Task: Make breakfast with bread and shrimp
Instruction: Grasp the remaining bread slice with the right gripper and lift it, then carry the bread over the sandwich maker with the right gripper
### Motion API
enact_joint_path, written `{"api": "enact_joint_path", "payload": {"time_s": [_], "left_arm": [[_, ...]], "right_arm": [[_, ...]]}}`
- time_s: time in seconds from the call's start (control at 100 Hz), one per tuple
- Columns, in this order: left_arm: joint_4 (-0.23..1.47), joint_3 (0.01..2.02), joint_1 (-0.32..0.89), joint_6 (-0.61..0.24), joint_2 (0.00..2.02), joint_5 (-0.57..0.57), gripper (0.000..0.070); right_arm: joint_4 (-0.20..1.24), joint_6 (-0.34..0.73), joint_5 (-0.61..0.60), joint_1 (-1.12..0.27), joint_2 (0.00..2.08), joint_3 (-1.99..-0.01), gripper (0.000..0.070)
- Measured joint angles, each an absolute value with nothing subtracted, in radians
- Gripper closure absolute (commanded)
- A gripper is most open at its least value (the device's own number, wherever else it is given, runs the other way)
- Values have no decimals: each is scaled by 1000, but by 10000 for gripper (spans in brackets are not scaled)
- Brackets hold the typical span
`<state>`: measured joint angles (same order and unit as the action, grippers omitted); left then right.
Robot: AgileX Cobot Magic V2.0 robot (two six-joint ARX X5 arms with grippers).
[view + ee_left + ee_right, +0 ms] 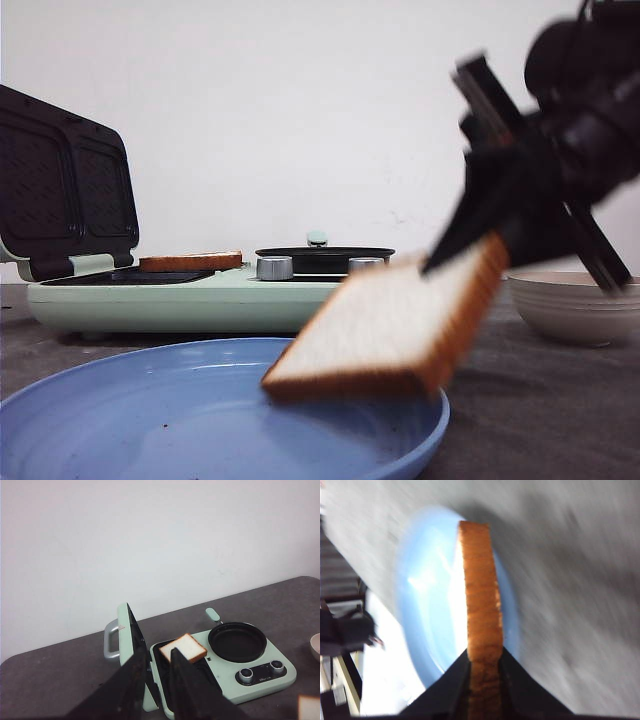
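My right gripper (478, 250) is shut on one bread slice (395, 325) by its crust and holds it tilted in the air over the blue plate (120, 420). In the right wrist view the crust edge (480, 590) runs out from between the fingers (515, 685), with the plate (427, 610) below. The second bread slice (190, 262) lies flat on the grill of the open mint-green sandwich maker (190, 300); it also shows in the left wrist view (183, 648). My left gripper (157, 653) hovers in front of the maker, open and empty. No shrimp is in view.
The maker's lid (65, 190) stands open at the left. A black round pan (325, 258) sits on its right half, with two knobs (274, 267) in front. A beige bowl (575, 305) stands at the right on the grey table (540, 410).
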<state>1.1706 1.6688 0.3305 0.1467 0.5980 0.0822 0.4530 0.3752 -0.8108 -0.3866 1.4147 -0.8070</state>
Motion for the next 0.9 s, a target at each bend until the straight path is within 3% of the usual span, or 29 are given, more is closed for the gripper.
{"api": "enact_joint_path", "payload": {"time_s": [0.19,0.38,0.61,0.9], "left_arm": [[1171,1669,333,147,598,82,685],[1171,1669,346,147,598,82,685],[1171,1669,371,147,598,82,685],[1171,1669,390,147,598,82,685]], "right_arm": [[450,405,-809,-420,1411,-939,700],[278,506,-810,-459,1425,-1076,700],[243,585,-806,-490,1578,-1343,700],[119,780,-666,-557,1793,-1498,700]]}}
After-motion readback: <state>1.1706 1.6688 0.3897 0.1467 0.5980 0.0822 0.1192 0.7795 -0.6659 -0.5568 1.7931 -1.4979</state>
